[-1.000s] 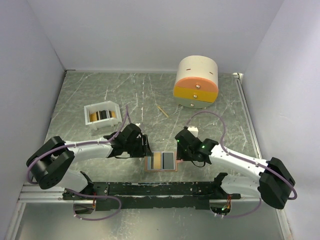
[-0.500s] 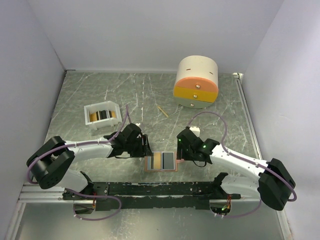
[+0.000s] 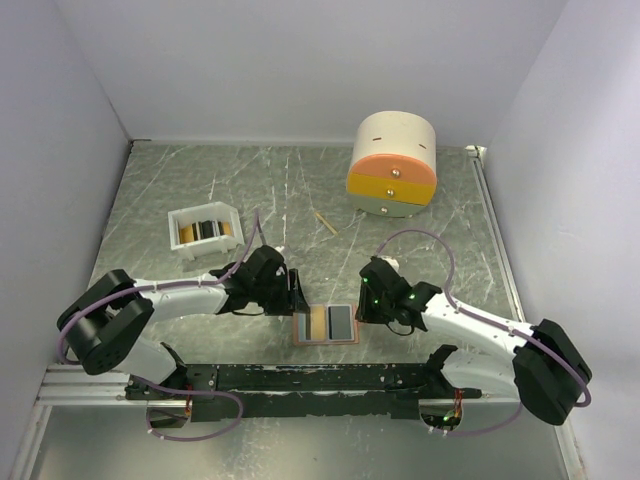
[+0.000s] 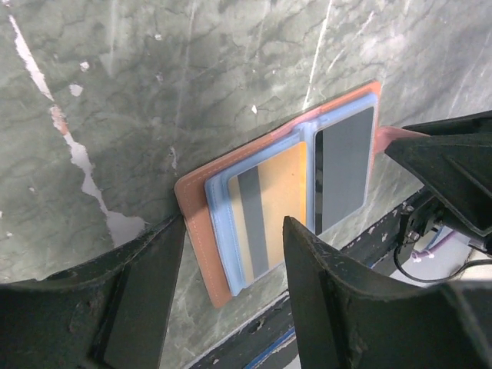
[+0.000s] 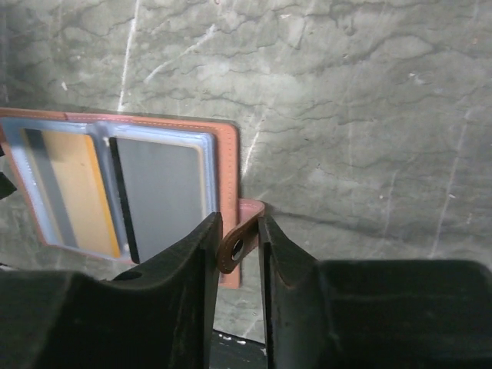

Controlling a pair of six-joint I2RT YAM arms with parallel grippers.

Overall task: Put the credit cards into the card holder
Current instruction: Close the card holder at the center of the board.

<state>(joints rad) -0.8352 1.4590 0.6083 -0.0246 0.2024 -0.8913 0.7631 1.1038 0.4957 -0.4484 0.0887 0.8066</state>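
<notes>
No legible text, brand or number on the credit cards or card holder.

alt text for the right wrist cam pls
The right gripper has its fingers close on either side of the snap tab of the open salmon-pink card holder, which lies flat on the marbled grey-green table; whether they pinch it is unclear. Its sleeves hold a gold-yellow card on the left and a dark grey card on the right.

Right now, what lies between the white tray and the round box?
A thin wooden stick lies between the tray and the box, touching neither. The top view shows it.
</notes>
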